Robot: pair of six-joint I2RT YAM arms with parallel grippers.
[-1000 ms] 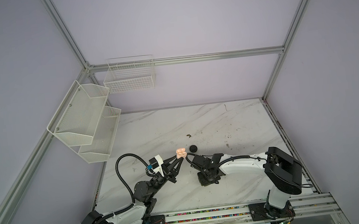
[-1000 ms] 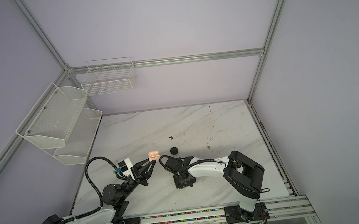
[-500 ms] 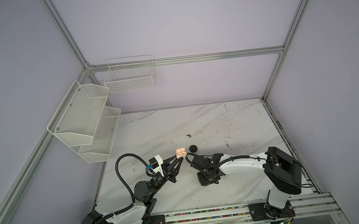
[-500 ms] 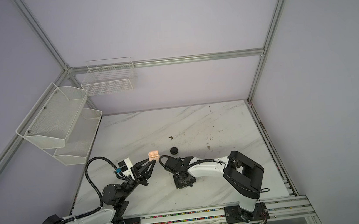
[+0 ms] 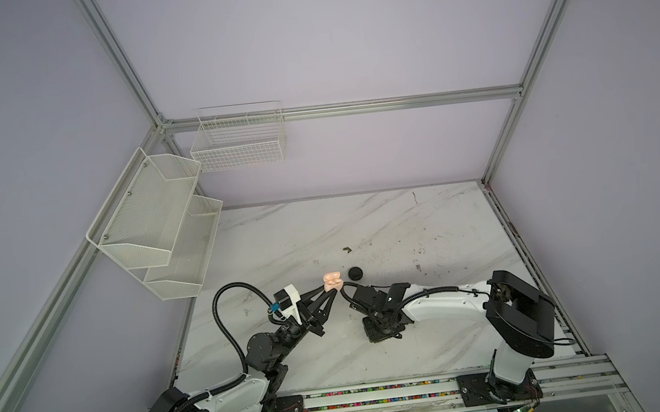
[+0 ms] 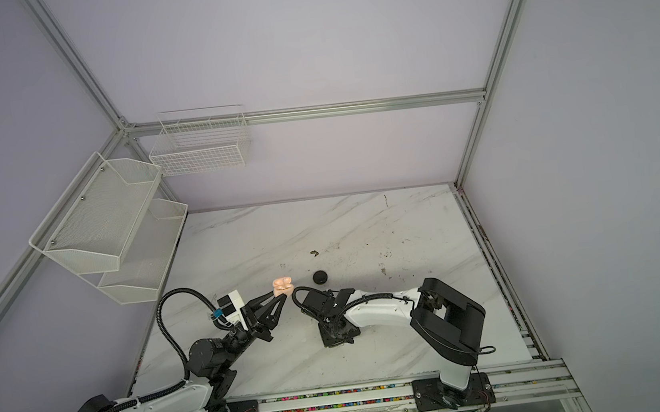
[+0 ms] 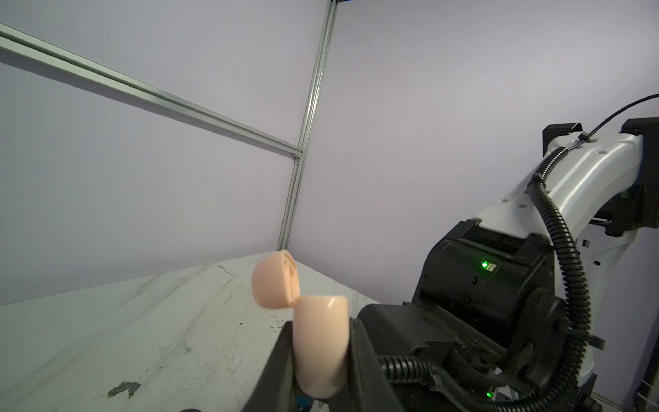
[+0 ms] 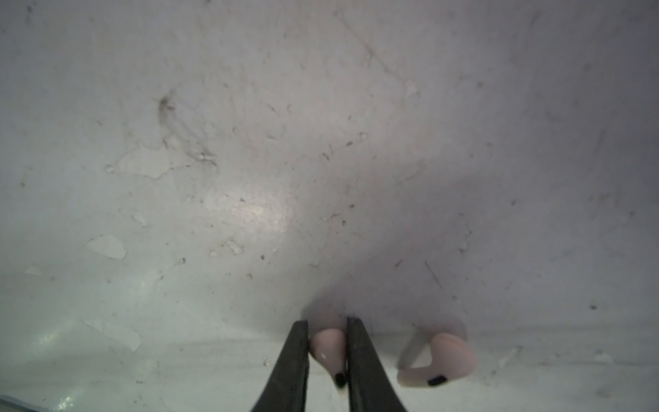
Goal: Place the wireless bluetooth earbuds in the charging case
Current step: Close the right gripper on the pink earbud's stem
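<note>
The pale pink earbud (image 8: 330, 346) between my right fingers is blurred in the right wrist view and hidden under my own wrist in both top views. Its rounded end faces the table (image 8: 249, 160) and its dark-tipped stem end points back toward my wrist, so its long axis runs along my fingers (image 8: 292, 360). I cannot tell whether it touches the table. My right gripper (image 8: 327, 324) is still part open around it, a finger on each side.

A second pale pink earbud (image 8: 440, 364) lies on the table just beside that gripper, partly smeared, with a small dark patch on the side nearer the camera. I cannot make out which way its stem points.

My left gripper (image 7: 321, 323) is clamped on the pink charging case (image 7: 322, 342), which it holds above the table. The case stands roughly upright between the fingers with its lid (image 7: 271, 281) hinged open and tipped away from my right arm. Its lower end shows between the fingers in the left wrist view, and I cannot see inside it. In both top views the case (image 5: 332, 280) (image 6: 282, 284) sits at my left fingertips, near a round black case (image 5: 355, 272) (image 6: 320, 276) that rests on the table.

My left arm reaches forward with the gripper angled upward. My right arm stretches low toward the middle, with the wrist bent so the gripper points down at the table
</note>
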